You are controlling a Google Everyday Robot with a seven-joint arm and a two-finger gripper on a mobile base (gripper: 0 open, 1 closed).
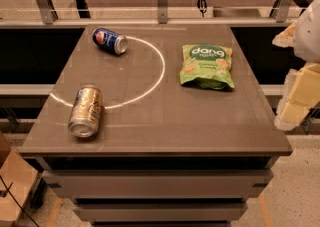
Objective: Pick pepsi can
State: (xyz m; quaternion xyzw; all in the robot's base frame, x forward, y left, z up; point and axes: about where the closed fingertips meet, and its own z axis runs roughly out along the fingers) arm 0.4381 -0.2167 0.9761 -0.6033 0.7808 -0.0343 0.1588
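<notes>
Small dark-blue aluminium pepsi can (110,40) lay sideways, far left on the grey table (160,131). Cream gripper (300,88) sat beyond the right edge; state we could not tell. We judged the can light, slick, roll-prone: grasp across its mid-body.

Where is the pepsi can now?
In the camera view, the pepsi can lies on its side near the table's far left corner, beyond the gold can, left of the green chip bag; the gripper is off the table's right edge.
</notes>
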